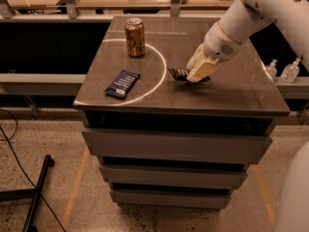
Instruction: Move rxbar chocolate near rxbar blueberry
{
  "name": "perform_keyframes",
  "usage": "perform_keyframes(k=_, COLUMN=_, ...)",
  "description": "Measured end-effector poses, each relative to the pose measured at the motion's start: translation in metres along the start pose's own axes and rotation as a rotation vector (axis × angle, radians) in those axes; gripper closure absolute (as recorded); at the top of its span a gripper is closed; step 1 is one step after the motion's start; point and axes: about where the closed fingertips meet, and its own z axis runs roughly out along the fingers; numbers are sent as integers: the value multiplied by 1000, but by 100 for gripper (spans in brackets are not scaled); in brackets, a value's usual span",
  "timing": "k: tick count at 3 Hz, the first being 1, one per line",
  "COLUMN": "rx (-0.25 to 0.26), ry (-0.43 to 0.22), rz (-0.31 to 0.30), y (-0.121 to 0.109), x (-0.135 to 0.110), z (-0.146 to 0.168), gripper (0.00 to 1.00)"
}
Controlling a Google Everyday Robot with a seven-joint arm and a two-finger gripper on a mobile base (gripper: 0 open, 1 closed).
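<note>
gripper (197,72) low over cabinet top (231,92), clamped on rxbar chocolate (176,73), bar's middle hidden behind the fingers (203,69); rxbar blueberry (122,84) well apart to its left, can (135,36) behind that.

No legible text — pincer (195,75) above table (231,91)

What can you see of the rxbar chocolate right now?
The rxbar chocolate is a small flat bar in a glossy black wrapper with faint pale marks. Its left end and right tip show; the middle is hidden behind the gripper, which sits right on it. It is tilted, just above the brown table top near its middle, well apart from the rxbar blueberry to its left. It is gripped and being lifted.
</note>
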Motion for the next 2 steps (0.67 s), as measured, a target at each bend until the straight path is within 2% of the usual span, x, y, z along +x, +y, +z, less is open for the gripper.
perform_keyframes(k=1, rx=19, ry=-43, rz=-34, y=-3, x=-25, z=-9, gripper=100)
perform_keyframes(k=2, rx=28, ry=-58, rz=-69, y=-11, x=-54, z=-8, gripper=100)
